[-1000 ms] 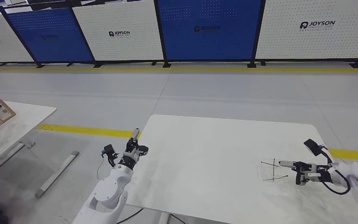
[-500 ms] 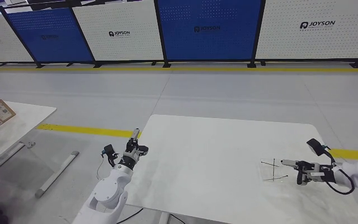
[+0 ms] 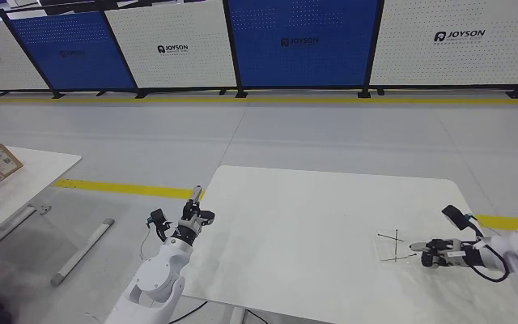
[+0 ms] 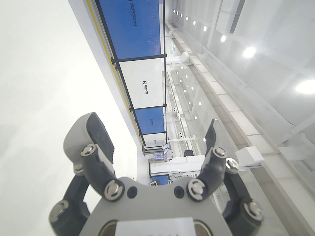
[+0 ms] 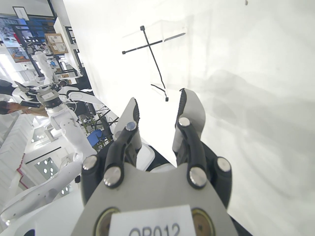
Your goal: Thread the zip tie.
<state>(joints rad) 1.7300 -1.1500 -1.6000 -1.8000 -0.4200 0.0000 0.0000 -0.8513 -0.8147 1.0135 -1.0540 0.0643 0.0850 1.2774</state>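
Nearest, at 4 o'clock of the white table (image 3: 307, 235) in the top view: right gripper (image 3: 415, 246), pointing toward 9 o'clock. Fingers (image 5: 192, 109) spread apart, pinching nothing.

Just past the fingertips, toward 9 o'clock: three black zip ties (image 3: 396, 245), thin straps with small square heads, lying flat on a clear sheet (image 5: 172, 57) with faint edges.
- short curved tie (image 5: 166, 98): closest, head just off the right gripper's fingertips, apart, not gripped. Strap bends away toward the others.
- long tie (image 5: 156, 65): straight, tail end toward the gripper, head at the far end. Tail ends right by the short curved tie's strap; touching or not, cannot tell.
- crossing tie (image 5: 135, 49): laid across the long tie near its head end, making a plus shape. Which strap on top, cannot tell. Overlap in the way of lifting either one alone.

Farther, at the table's 9 o'clock edge: left gripper (image 3: 197, 193), well apart from the ties, pointing toward 12 o'clock. Pads (image 4: 103, 136) spread wide, holding nothing.

Beyond the table: yellow floor line (image 3: 121, 188) at 10 o'clock, corner of a second table (image 3: 36, 174) at 9 o'clock, then blue and white perforated panels (image 3: 303, 44) across 12 o'clock.
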